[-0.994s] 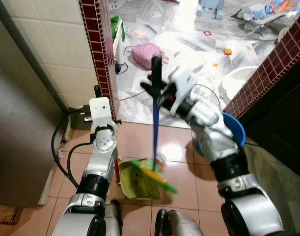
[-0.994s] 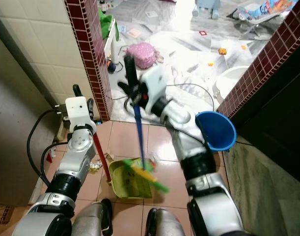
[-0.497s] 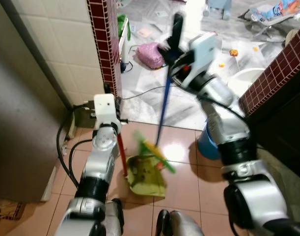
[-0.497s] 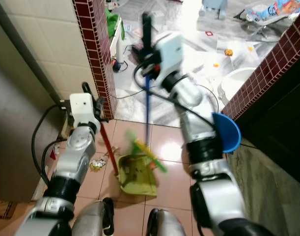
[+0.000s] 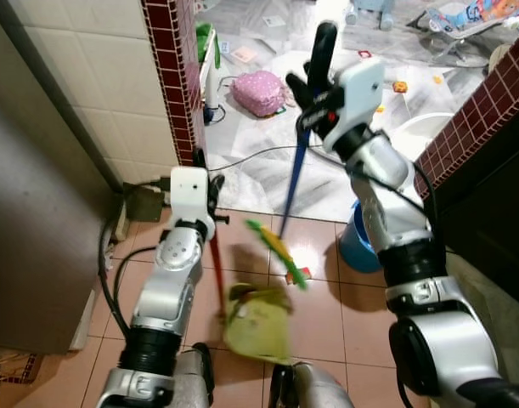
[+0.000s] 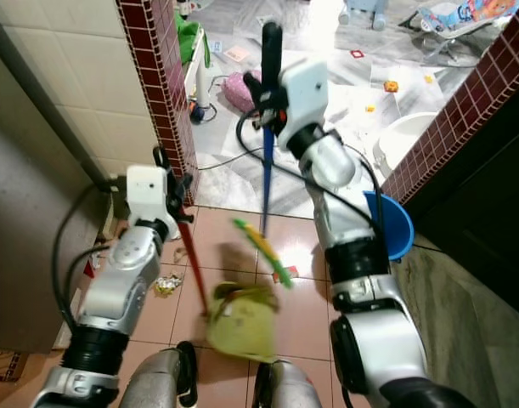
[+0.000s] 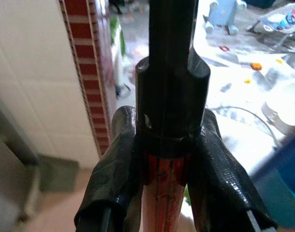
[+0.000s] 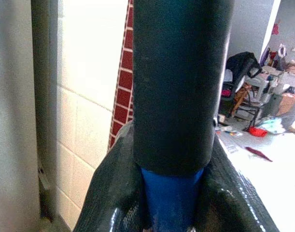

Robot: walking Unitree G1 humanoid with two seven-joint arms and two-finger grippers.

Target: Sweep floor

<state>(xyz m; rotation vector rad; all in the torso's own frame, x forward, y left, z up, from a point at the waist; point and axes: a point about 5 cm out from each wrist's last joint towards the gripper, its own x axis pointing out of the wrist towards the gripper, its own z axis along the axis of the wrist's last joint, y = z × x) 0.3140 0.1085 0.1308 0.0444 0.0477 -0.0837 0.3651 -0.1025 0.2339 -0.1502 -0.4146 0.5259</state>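
On a pink-tiled floor (image 5: 327, 323) at the threshold of a toy-strewn room, the robot works with both arms: the right gripper (image 5: 314, 89), up at one o'clock, is clamped around the black grip of a blue-handled broom (image 5: 291, 183), whose green-and-yellow head (image 5: 276, 252) hangs tilted at the centre of the scene, blurred. The right wrist view shows the fingers (image 8: 113, 193) pressed against the blue shaft on either side. The left gripper (image 5: 206, 183), at ten o'clock, is closed on the red handle (image 5: 217, 272) of a yellow-green dustpan (image 5: 257, 321), which sits blurred at six o'clock, just before the robot's feet; its fingers (image 7: 113, 164) squeeze the handle below a black collar. A blue bucket (image 5: 354, 242) stands at three o'clock beside a maroon-tiled wall (image 5: 471, 119). A pink bag (image 5: 259, 92) lies at twelve o'clock on the pale floor beyond, near a maroon-tiled pillar (image 5: 172, 76).
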